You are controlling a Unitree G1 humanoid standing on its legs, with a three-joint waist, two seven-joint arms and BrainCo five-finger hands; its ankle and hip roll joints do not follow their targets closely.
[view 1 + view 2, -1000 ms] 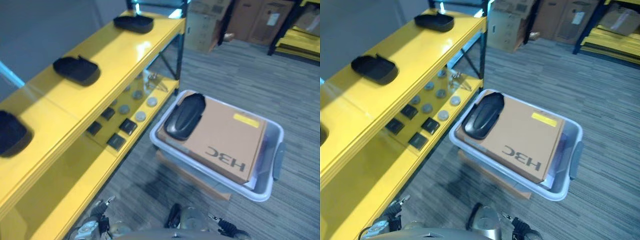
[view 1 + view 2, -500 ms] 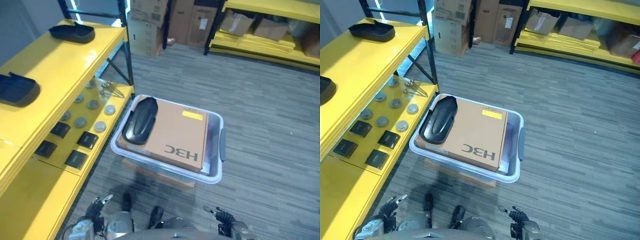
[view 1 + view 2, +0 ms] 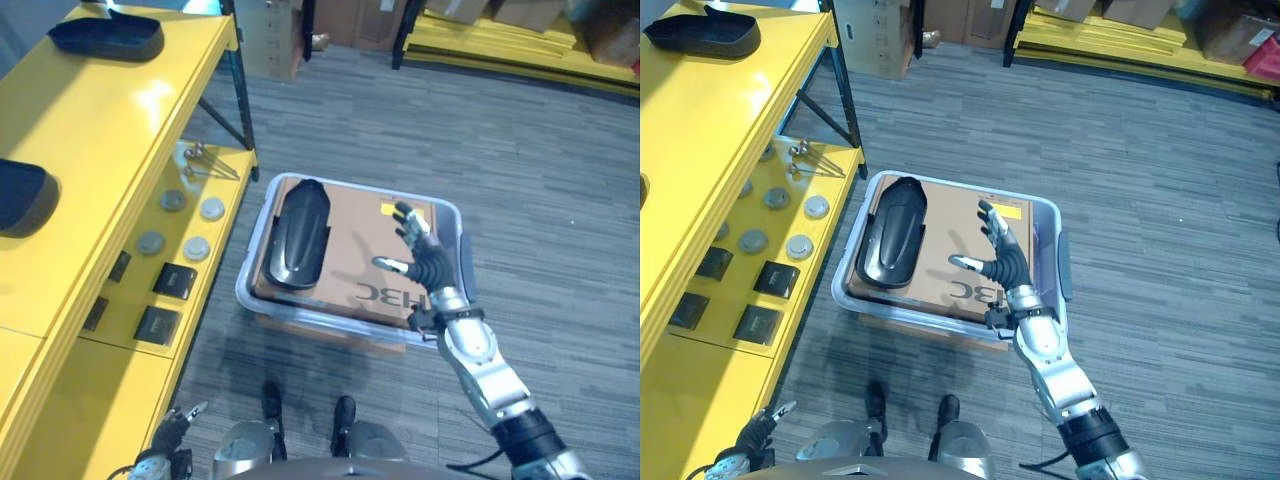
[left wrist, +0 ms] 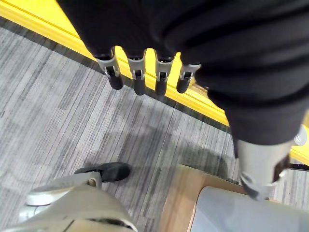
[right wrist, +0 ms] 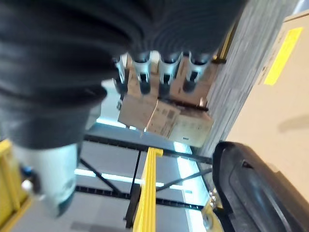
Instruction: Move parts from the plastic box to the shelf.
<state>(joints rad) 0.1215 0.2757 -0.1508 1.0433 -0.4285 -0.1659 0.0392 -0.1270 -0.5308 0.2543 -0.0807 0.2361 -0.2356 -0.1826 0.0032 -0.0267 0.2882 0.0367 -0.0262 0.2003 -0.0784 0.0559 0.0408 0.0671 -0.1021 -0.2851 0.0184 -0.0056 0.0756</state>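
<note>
A clear plastic box [image 3: 247, 268] stands beside the yellow shelf [image 3: 110, 120]. Inside it lies a brown cardboard box [image 3: 360, 240], and a long black moulded part [image 3: 298, 232] rests on that box's left side. My right hand [image 3: 418, 252] hovers open over the right half of the cardboard, fingers spread and holding nothing. In its wrist view the straight fingers [image 5: 164, 72] point past the black part [image 5: 251, 188]. My left hand [image 3: 755, 432] hangs low by the shelf's front edge, its fingers [image 4: 137, 77] straight over the floor.
Two black parts [image 3: 105, 35] [image 3: 20, 195] lie on the top shelf. The lower shelf holds round metal discs [image 3: 197, 247], black square pieces [image 3: 158, 325] and a wire piece [image 3: 205, 160]. A cardboard box [image 4: 178, 198] sits under the plastic box. Cardboard cartons [image 3: 880, 40] stand behind.
The camera has swung right, so the whole scene has shifted. My right arm has risen into view, and its open hand now hangs over the cardboard box.
</note>
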